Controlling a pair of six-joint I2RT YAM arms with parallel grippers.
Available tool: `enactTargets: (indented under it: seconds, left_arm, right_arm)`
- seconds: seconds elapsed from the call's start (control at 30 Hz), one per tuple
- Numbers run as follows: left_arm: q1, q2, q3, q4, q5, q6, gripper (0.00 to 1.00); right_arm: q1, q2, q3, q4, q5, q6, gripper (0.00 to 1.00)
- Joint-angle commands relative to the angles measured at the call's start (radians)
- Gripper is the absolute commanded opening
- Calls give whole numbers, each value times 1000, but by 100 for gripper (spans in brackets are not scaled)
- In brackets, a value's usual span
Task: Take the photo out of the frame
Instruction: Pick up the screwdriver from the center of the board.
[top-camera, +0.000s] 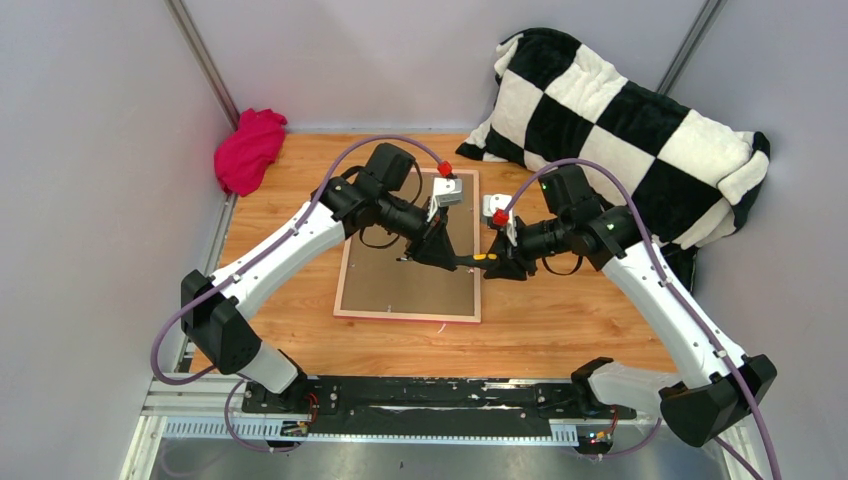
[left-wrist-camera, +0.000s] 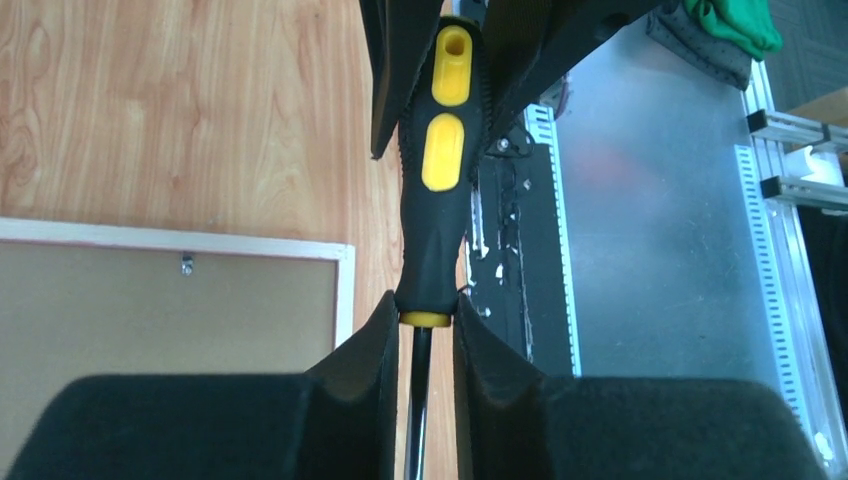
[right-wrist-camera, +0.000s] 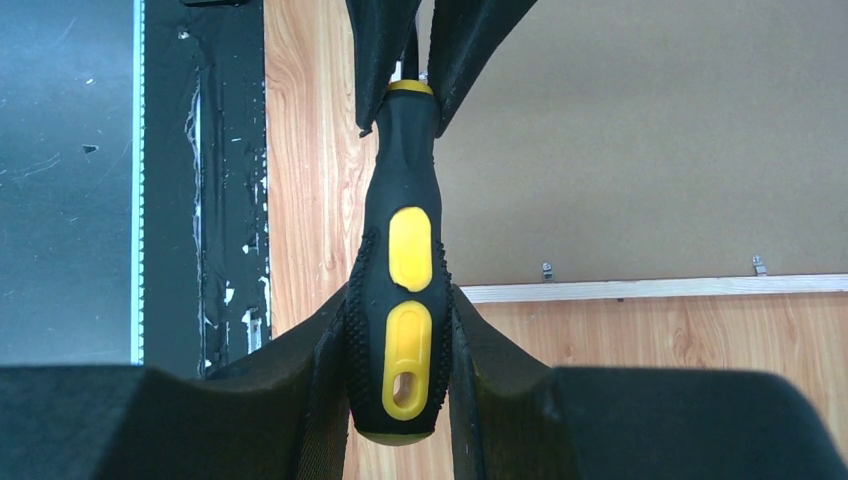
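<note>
The frame (top-camera: 405, 316) lies face down on the wooden table, its brown backing board (top-camera: 390, 280) up and a thin pink border around it. The photo is hidden under the board. A screwdriver (top-camera: 478, 258) with a black and yellow handle hangs level above the frame's right edge, between both grippers. My left gripper (left-wrist-camera: 425, 305) is shut on the handle's neck, where the metal shaft starts. My right gripper (right-wrist-camera: 400, 300) is shut on the fat butt end of the handle (right-wrist-camera: 405, 250). The frame's corner shows in the left wrist view (left-wrist-camera: 200, 240) and its edge in the right wrist view (right-wrist-camera: 650, 289).
A magenta cloth (top-camera: 248, 150) lies at the back left corner. A black and white checkered pillow (top-camera: 620, 120) fills the back right. Small metal clips (right-wrist-camera: 547, 270) hold the board along the frame's edge. The arms' metal rail (top-camera: 400, 400) runs along the near edge.
</note>
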Motion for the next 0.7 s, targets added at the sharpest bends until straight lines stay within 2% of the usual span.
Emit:
enactTargets:
  seconds: [0.0, 0.03, 0.2, 0.3, 0.37, 0.47, 0.53, 0.67]
  left_arm:
    - [-5, 1, 6, 2, 5, 13, 8]
    - [-5, 1, 6, 2, 4, 15, 1]
    - [-5, -1, 7, 3, -1, 19, 0]
    - [-5, -7, 8, 1, -1, 19, 0]
    - [-5, -10, 7, 1, 0, 21, 0]
    - [-5, -16, 6, 2, -3, 24, 0]
    - [-5, -21, 7, 2, -1, 26, 0]
    - [-1, -30, 7, 2, 6, 33, 0]
  right_arm:
    - [-10, -1, -3, 12, -29, 24, 0]
    - [-10, 2, -1, 15, -29, 32, 0]
    - [-11, 6, 1, 35, -16, 66, 1]
    - [-12, 3, -3, 44, -20, 80, 23]
    - [-13, 2, -5, 47, -25, 84, 47]
    - [-17, -3, -9, 59, -26, 106, 69]
    - [-28, -6, -10, 75, -43, 132, 75]
    - [-76, -3, -4, 116, -117, 195, 80]
